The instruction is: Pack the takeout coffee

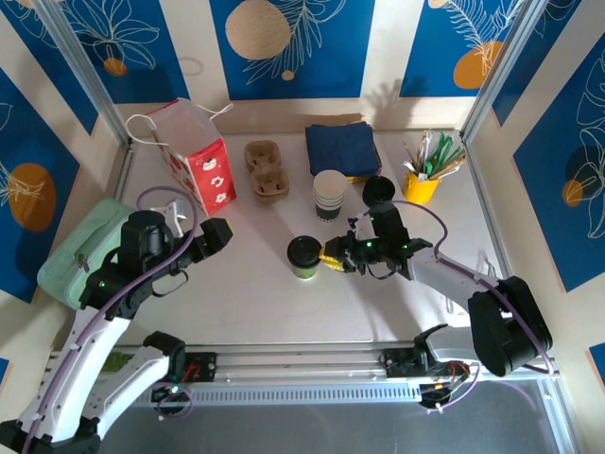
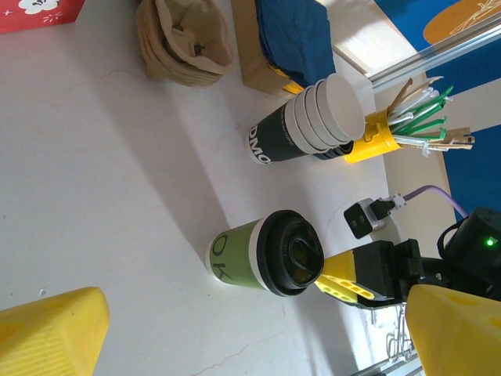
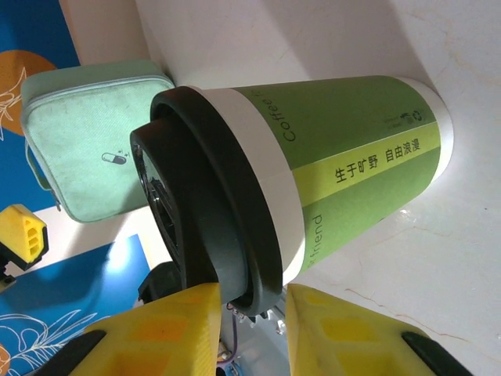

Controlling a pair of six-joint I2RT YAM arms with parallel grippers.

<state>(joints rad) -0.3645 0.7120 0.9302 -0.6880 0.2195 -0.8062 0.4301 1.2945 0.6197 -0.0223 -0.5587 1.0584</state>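
Note:
The takeout coffee [image 1: 304, 256] is a green paper cup with a white rim and a black lid, standing upright mid-table; it also appears in the left wrist view [image 2: 262, 252] and, close up, in the right wrist view [image 3: 329, 157]. My right gripper [image 1: 333, 257] sits at its right side, level with the lid. In the right wrist view the lid's rim lies between the yellow fingers [image 3: 254, 296], with a thin gap at the right finger. My left gripper [image 1: 217, 235] hangs wide open to the cup's left, nothing between its fingers [image 2: 258, 345].
A stack of paper cups [image 1: 329, 194] stands behind the coffee, with black lids [image 1: 378, 189] and a yellow cup of stirrers [image 1: 423, 182] to its right. A red-and-white paper bag [image 1: 194, 151], a cardboard carrier [image 1: 267, 170] and blue napkins [image 1: 342, 148] line the back. A green pouch [image 1: 85, 251] lies far left.

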